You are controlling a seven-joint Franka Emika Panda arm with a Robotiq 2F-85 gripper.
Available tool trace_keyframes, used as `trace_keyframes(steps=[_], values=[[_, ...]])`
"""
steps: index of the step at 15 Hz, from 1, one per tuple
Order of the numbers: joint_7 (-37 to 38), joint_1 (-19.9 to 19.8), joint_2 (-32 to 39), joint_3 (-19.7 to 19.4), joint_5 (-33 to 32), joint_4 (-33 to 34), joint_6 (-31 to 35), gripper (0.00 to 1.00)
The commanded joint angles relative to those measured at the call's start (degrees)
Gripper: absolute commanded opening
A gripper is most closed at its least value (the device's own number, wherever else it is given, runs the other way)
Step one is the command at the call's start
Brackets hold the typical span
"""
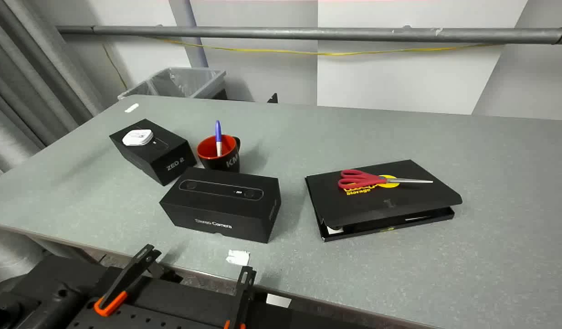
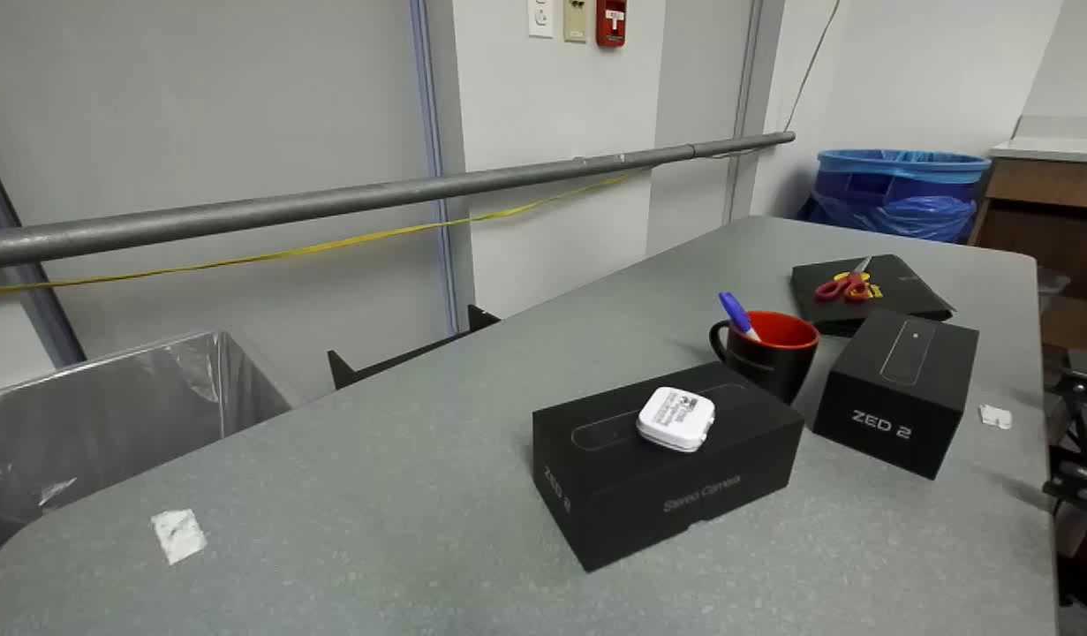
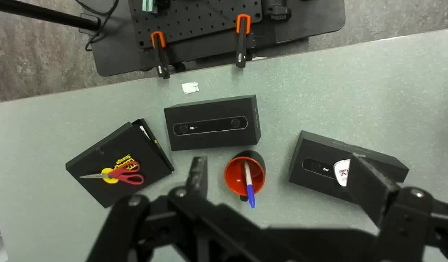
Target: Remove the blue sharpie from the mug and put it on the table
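A black mug with a red inside (image 1: 209, 147) stands upright on the grey table; it also shows in an exterior view (image 2: 780, 330) and in the wrist view (image 3: 234, 175). A sharpie with a blue cap and a white barrel (image 1: 218, 132) leans in the mug, cap up, past the rim by the handle; its cap also shows in an exterior view (image 2: 735, 312) and in the wrist view (image 3: 250, 194). My gripper (image 3: 281, 176) is open and empty, high above the table, its fingers wide apart, with the mug seen between them. The gripper is not visible in either exterior view.
Two black camera boxes (image 1: 221, 201) (image 1: 153, 148) stand close to the mug; one bears a small white case (image 2: 676, 419). A black folder (image 1: 383, 201) lies farther off with red scissors (image 1: 360, 179) on it. Clamps (image 3: 242, 43) grip the table edge side.
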Motion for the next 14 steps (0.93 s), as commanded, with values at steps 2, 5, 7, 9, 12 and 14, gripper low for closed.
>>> trace_keyframes(steps=[2,5,7,9,12,14], values=[[0.53,1.38,0.35,-1.04,-0.44,0.17,-0.18,1.00],[0.53,1.38,0.36,-1.04,-0.44,0.17,-0.18,1.00],[0.53,1.38,0.36,-1.04,-0.44,0.17,-0.18,1.00],[0.53,1.38,0.36,-1.04,-0.44,0.17,-0.18,1.00],[0.40,0.68,1.49,-1.14,-3.61,-2.13,3.82,1.00],[-1.79,0.91,2.40,-2.24,-5.38,-4.86,8.08,1.00]])
